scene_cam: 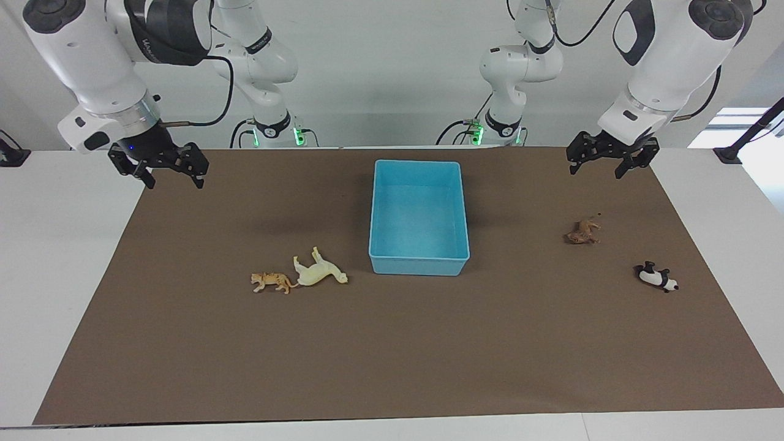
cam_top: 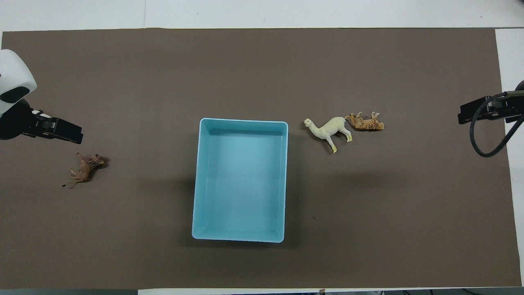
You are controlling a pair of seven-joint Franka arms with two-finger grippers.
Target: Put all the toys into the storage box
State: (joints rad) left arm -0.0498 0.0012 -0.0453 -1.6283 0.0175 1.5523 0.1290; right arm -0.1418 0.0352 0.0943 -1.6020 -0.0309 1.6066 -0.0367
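Storage box (scene_cam: pixel 419 220) sits mid-mat, nothing in it; long axis runs toward the robots.

Taking the box as clock centre in the facing view, 12 toward the robots:
- Cream horse-like toy (scene_cam: pixel 318 271) at about 8 o'clock, on its side, just beside the box's corner.
- Tiger (scene_cam: pixel 271 281) also about 8 o'clock, further out, touching or nearly touching the cream toy's tail end.
- Brown lion (scene_cam: pixel 583 232) at about 3 o'clock, well apart from the box, lying on its side.
- Panda (scene_cam: pixel 656 277) at about 4 o'clock, nearest the left arm's end of the mat, on its back.

Right gripper (scene_cam: pixel 165 171) hangs over the middle of the mat's short edge at about 9 o'clock, fingers apart, holding nothing. Left gripper (scene_cam: pixel 603 164) hangs over the middle of the other short edge at about 3 o'clock, fingers likewise apart, holding nothing.

View differences: the overhead view shows the cream toy's long neck and the tiger's stripes clearly. The panda cannot be seen there, and only parts of the two grippers show at the frame edges.
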